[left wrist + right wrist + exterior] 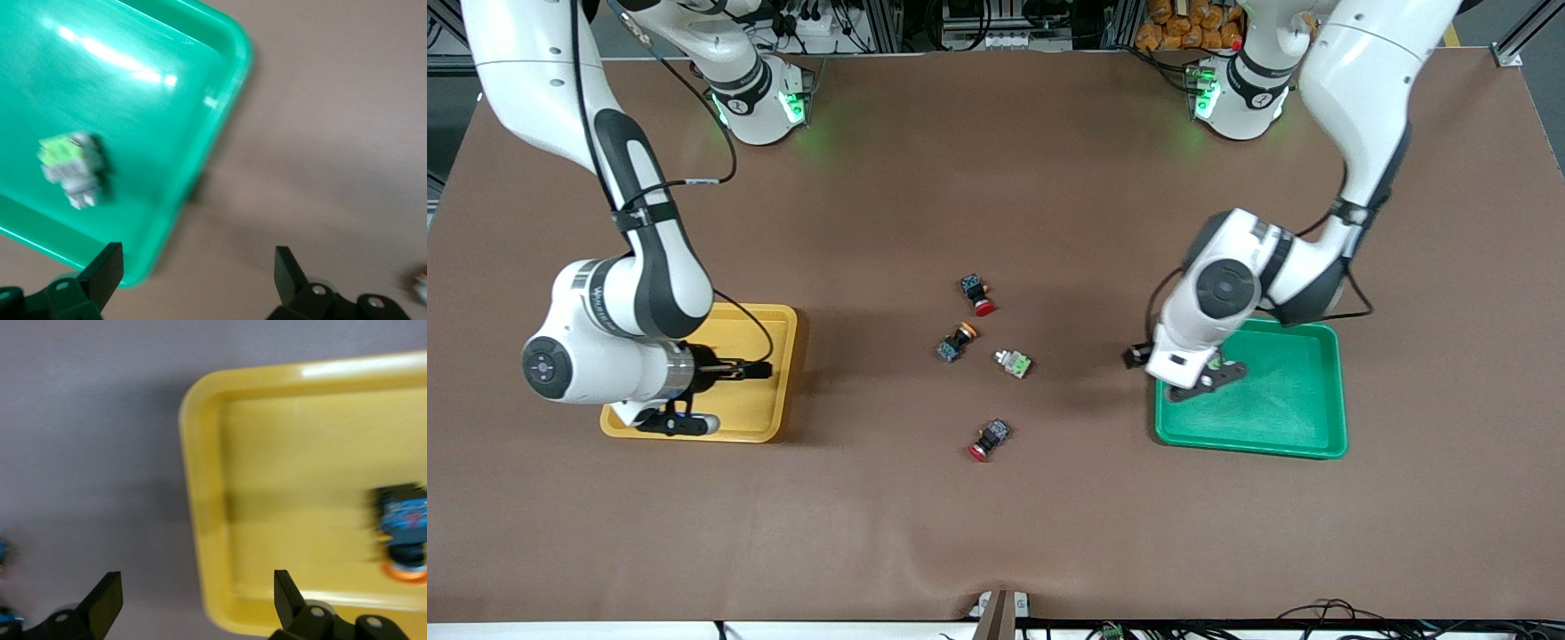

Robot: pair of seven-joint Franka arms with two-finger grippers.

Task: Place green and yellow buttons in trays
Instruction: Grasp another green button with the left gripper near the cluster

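Observation:
The green tray (pixel 1303 427) lies at the left arm's end of the table and holds one pale button with a green end (pixel 70 170). My left gripper (pixel 1174 378) is open and empty over that tray's rim (pixel 220 113) toward the table's middle. The yellow tray (pixel 769 333) lies at the right arm's end and holds one black button with a yellow-orange cap (pixel 403 533). My right gripper (pixel 765 367) is open and empty over that tray's rim (pixel 200 487). On the mat between the trays lie a yellow-orange capped button (pixel 958 341) and a green-ended button (pixel 1014 363).
Two black switches with red caps lie in the middle too, one (pixel 978 295) farther from the front camera than the loose buttons, one (pixel 989 440) nearer. The brown mat (pixel 996 533) covers the whole table.

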